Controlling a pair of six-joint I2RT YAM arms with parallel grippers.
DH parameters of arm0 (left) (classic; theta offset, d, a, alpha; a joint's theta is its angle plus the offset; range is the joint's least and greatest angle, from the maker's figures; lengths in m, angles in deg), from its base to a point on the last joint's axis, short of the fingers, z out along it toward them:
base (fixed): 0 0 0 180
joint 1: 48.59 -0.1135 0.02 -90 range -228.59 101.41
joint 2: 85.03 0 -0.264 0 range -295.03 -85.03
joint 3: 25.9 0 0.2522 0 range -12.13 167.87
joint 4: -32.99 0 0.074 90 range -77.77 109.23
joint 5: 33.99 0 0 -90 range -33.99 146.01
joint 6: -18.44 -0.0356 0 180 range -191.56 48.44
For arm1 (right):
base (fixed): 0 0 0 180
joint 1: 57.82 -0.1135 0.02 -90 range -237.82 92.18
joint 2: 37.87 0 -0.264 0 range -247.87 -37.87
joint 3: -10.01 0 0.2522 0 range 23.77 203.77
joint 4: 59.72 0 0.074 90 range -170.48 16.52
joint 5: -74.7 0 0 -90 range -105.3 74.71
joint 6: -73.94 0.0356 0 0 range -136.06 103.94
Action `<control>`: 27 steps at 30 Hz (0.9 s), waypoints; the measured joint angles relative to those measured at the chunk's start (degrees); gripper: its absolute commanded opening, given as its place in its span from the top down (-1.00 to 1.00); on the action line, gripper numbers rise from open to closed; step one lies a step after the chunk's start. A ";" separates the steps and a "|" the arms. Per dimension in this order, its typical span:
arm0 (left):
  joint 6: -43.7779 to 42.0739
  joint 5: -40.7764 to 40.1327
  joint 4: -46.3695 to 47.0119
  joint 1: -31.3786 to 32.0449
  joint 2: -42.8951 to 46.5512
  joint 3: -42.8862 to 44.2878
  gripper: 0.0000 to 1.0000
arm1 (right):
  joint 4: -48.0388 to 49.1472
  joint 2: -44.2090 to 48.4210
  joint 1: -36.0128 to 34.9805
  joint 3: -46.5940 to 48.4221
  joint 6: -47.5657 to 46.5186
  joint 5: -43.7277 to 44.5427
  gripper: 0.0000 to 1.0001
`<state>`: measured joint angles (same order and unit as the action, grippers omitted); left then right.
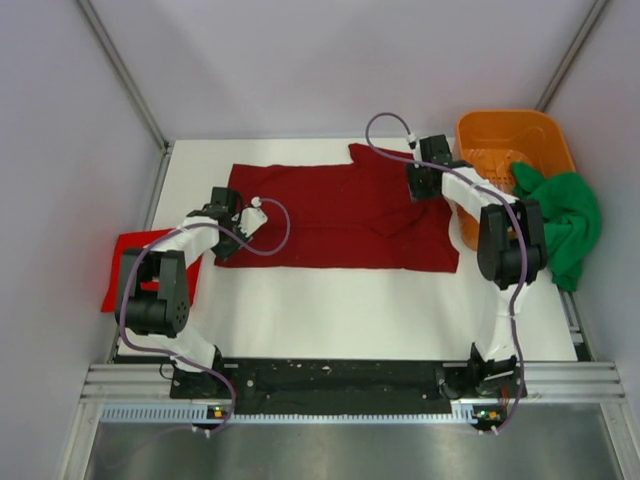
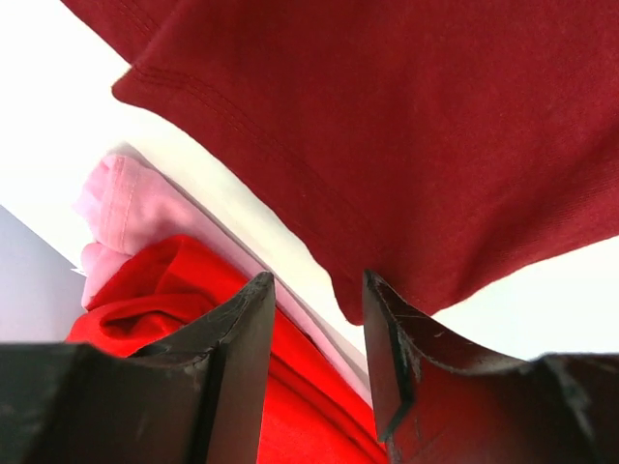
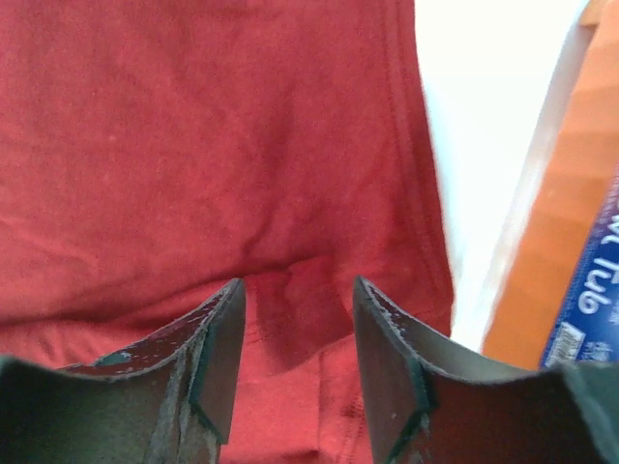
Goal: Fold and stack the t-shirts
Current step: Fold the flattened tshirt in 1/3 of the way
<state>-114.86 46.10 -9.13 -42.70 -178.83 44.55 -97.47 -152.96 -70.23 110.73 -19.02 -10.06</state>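
The dark maroon t-shirt [image 1: 340, 215] lies spread flat on the white table; it also shows in the left wrist view [image 2: 406, 145] and the right wrist view [image 3: 213, 145]. My left gripper [image 1: 226, 248] is open and empty just above its near-left corner [image 2: 319, 290]. My right gripper [image 1: 418, 190] is open and empty over the shirt's right part, above a small fold [image 3: 298, 290]. The brighter red t-shirt [image 1: 130, 265] lies folded at the table's left edge [image 2: 184, 280]. The bright green t-shirt [image 1: 565, 220] hangs over the basket's near right side.
The orange slotted basket [image 1: 505, 135] stands at the back right, close to my right gripper; its wall [image 3: 571, 193] carries a blue label [image 3: 595, 290]. A pale pink cloth [image 2: 126, 208] lies under the red t-shirt. Grey walls enclose the table [image 1: 350, 300].
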 measured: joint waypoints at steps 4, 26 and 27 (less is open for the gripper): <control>-1.25 -0.24 0.20 -0.02 -0.02 -0.92 0.06 | -0.90 -0.04 -0.48 1.90 0.24 1.64 -0.21; -2.29 -0.68 0.96 -0.09 -0.24 -3.56 0.27 | -2.45 3.06 -11.82 -7.54 -2.03 -10.91 0.32; -2.27 -0.68 0.98 -0.11 -0.24 -3.56 0.27 | -2.49 2.84 -11.82 -7.58 -2.10 -10.71 0.33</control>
<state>-117.14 45.42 -8.15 -42.81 -179.07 40.99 -99.96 -150.12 -82.05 103.14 -21.12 -20.77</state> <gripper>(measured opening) 0.366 0.342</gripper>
